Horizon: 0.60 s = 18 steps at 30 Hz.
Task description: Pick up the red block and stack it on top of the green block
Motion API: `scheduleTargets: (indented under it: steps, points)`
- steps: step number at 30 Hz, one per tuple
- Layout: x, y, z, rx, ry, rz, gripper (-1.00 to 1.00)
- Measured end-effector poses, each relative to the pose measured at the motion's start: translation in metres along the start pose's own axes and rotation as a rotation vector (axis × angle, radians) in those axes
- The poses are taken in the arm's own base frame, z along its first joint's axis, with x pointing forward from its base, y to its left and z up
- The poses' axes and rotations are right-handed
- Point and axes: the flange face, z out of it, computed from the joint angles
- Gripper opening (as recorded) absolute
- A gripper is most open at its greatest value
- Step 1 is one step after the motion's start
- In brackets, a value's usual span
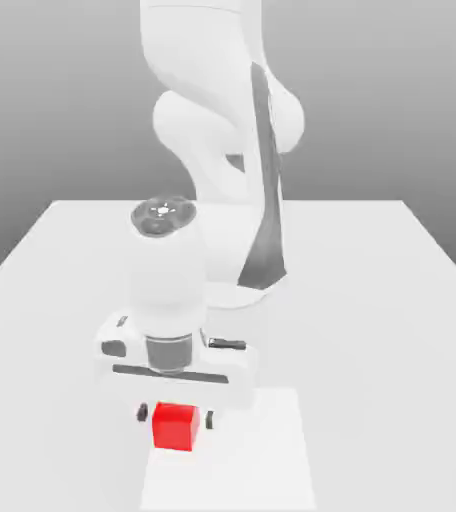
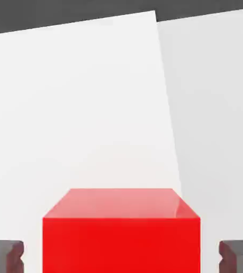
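The red block (image 1: 174, 428) is a small plain cube resting on the white table near its front edge. My white gripper (image 1: 176, 416) hangs straight down over it, with one dark fingertip (image 1: 142, 412) on each side of the cube. In the hand view the red block (image 2: 121, 234) sits centred between the two grey fingertips (image 2: 4, 256), and a narrow strip of table shows between each tip and the cube's sides. The jaws stand open around the block without touching it. The green block is out of view.
The white table (image 1: 372, 300) stretches wide to both sides. A slightly lighter rectangular patch (image 1: 272, 450) lies under and around the block. The arm's base (image 1: 242, 290) stands behind the gripper at the table's middle.
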Motion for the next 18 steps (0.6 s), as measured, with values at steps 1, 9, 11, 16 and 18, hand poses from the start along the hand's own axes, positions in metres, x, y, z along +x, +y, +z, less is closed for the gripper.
scheduleTargets:
  steps: [1, 9, 11, 16, 18]
  points:
    - [0.000, 0.000, 0.000, 0.000, 0.000, 0.000, -1.00]
    - [0.001, -0.001, -0.046, 0.000, -0.001, 0.000, -1.00]
    - [-0.006, -0.016, -0.060, -0.001, 0.000, -0.045, -1.00]
    - [-0.040, -0.107, -0.073, -0.005, 0.000, -0.281, -1.00]
    - [-0.062, -0.145, -0.077, -0.006, 0.000, -0.381, -1.00]
